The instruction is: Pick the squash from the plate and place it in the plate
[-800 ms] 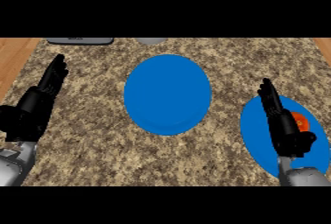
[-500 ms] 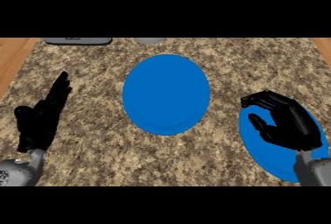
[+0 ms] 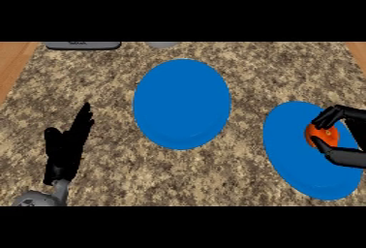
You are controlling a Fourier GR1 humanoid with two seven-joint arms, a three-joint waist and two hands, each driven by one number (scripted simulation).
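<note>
squash (image 3: pixel 319 136) in right hand (image 3: pixel 343 138)

This is a kitchen, seen steeply from above a worktop. The counter (image 3: pixel 107 72) has a speckled brown-and-beige stone top like granite, with strips of warm wood floor (image 3: pixel 14 63) showing past its left and right ends. Two round blue plates, one in the middle (image 3: pixel 182 104) and one at the right (image 3: pixel 293 160), lie on the stone, an orange squash (image 3: pixel 319 135) sits on the right one, and at the far edge part of a grey flat object (image 3: pixel 83 45) and a small grey rounded one (image 3: pixel 164 44) poke into view, too cut off to identify.
</note>
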